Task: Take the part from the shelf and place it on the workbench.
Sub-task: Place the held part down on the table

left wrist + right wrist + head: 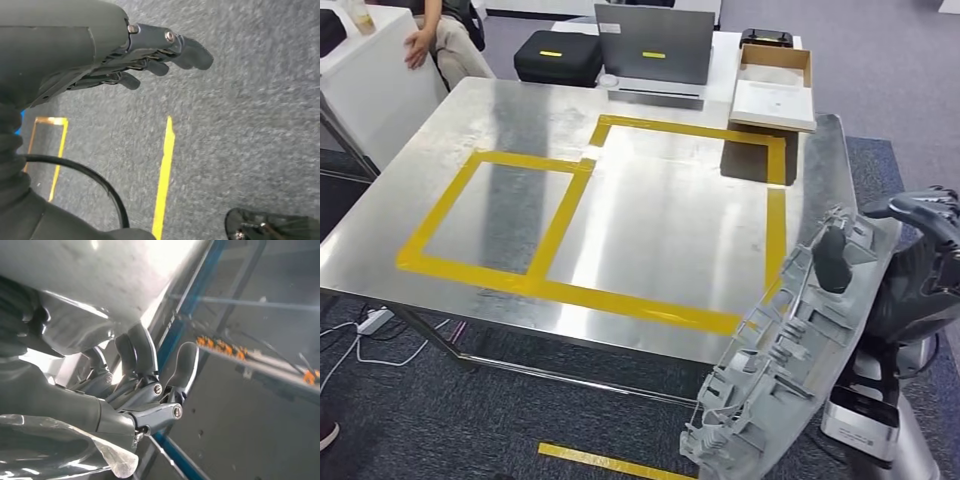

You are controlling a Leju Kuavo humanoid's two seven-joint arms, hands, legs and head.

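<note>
the part [780,360], a long grey moulded plastic panel with ribs and clips on its upper face, was held tilted at the near right corner of the workbench [509,200], its far end overlapping the bench's edge and its near end hanging out over the carpet. the right hand [916,270] gripped it from the right side, the dark thumb [835,258] pressed on the ribbed face and the other fingers wrapped beneath; in the right wrist view the fingers [141,352] curled up against the part's smooth pale underside [94,275]. the bench top was bare shiny metal marked with two adjoining rectangles of yellow tape [569,225], the part's far end lying over the larger rectangle's near right corner. the left hand [151,55] hung over grey carpet, holding nothing, its dark fingers nearly straight and set close together, with yellow floor lines [164,175] below it. at the far side of the bench stood an open cardboard box [775,85], a grey laptop [654,45] and a black case [558,57] with a yellow stripe. a seated person [441,40] was at the far left, beside a white table [365,80]. a white power strip [373,320] lay on the carpet under the bench's left edge
</note>
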